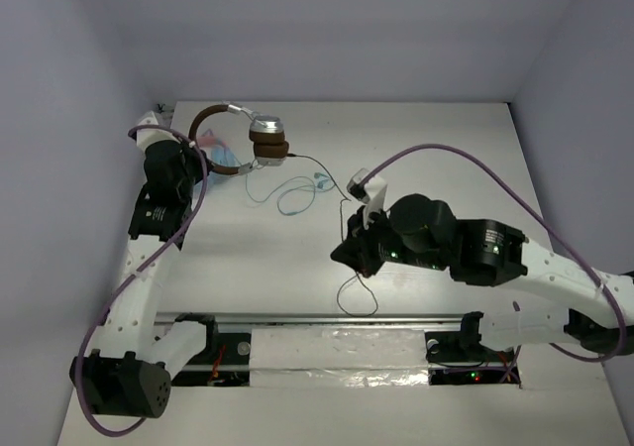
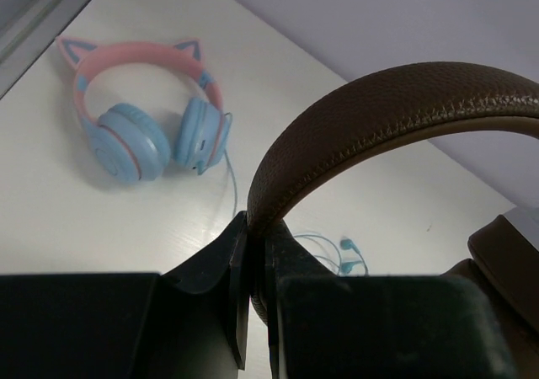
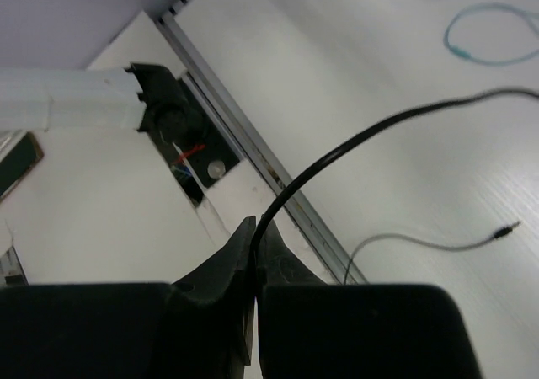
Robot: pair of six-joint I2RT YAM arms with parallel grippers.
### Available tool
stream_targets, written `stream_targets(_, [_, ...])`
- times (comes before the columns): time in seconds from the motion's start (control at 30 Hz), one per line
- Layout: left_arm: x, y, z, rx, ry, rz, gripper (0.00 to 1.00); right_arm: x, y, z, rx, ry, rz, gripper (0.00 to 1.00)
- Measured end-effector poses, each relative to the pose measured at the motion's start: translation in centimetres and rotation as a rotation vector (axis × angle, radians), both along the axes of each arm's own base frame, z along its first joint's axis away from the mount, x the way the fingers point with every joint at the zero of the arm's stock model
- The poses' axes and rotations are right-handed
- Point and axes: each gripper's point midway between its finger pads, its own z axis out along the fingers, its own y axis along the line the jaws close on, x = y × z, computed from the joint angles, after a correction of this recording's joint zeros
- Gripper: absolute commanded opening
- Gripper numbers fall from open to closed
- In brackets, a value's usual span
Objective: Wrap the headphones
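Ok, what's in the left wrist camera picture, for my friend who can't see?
The left end effector is shut on the brown headband of the headphones. Behind, on the white table, lie pink-and-blue cat-ear headphones and teal earbuds.

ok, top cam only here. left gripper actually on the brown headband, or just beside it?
Observer: On it. The left wrist view shows the left gripper shut on the headband of the headphones.
Operator: right gripper got the cable?
Observer: Yes. The right wrist view shows the right gripper shut on the cable, which arcs up from the fingertips.
Operator: plug?
Observer: The plug lies loose on the table, apart from the gripper.
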Motion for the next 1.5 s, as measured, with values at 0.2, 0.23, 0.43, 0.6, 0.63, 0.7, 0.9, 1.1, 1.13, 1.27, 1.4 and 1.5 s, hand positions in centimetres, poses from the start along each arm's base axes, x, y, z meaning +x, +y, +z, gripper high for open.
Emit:
stream_targets(0.2, [0.7, -4.5, 2.0, 0.095, -0.010, -0.128, 0.00, 1.5, 5.2, 1.6, -0.059, -0.054, 0.066, 0.00])
stream_targets(0.23, [0.8, -5.3, 1.6, 0.108, 0.001, -0.151, 0.00, 1.7, 6.2, 0.7, -0.097, -0.055, 0.085, 0.00])
stream_targets(0.43, [-0.2, -11.4, -1.8, 0.174, 0.093, -0.345, 0.00, 1.7, 9.5, -0.6, -0.207, -0.060, 0.211, 0.00])
stream_targets(0.6, [-2.3, -15.3, -3.3, 0.177, 0.084, -0.478, 0.00, 2.5, 9.9, 3.6, -0.106, -0.101, 0.260, 0.00])
stream_targets(0.63, [-2.8, -15.8, -3.9, 0.172, 0.081, -0.498, 0.00, 2.9, 9.6, 4.1, -0.088, -0.099, 0.262, 0.00])
stream_targets(0.7, [-3.5, -16.4, -5.4, 0.165, 0.086, -0.524, 0.00, 4.1, 8.9, 4.8, -0.063, -0.091, 0.250, 0.00])
stream_targets(0.9, [-4.8, -17.4, -8.8, 0.159, 0.122, -0.563, 0.00, 9.0, 6.6, 3.3, 0.005, -0.036, 0.181, 0.00])
stream_targets(1.1, [-5.1, -16.9, -8.4, 0.149, 0.105, -0.539, 0.00, 13.3, 3.8, 1.1, 0.065, 0.043, 0.100, 0.00])
stream_targets(1.13, [-5.1, -16.8, -8.2, 0.148, 0.098, -0.533, 0.00, 13.6, 3.8, 1.3, 0.085, 0.047, 0.101, 0.00])
stream_targets(1.27, [-5.3, -16.8, -7.5, 0.147, 0.077, -0.530, 0.00, 14.8, 3.4, 3.1, 0.182, 0.050, 0.139, 0.00])
stream_targets(1.4, [-5.6, -17.4, -7.7, 0.145, 0.082, -0.554, 0.00, 17.1, 3.0, 3.8, 0.233, 0.061, 0.165, 0.00])
stream_targets(1.5, [-5.7, -17.9, -8.5, 0.151, 0.106, -0.573, 0.00, 18.0, 4.2, 3.3, 0.243, 0.089, 0.232, 0.00])
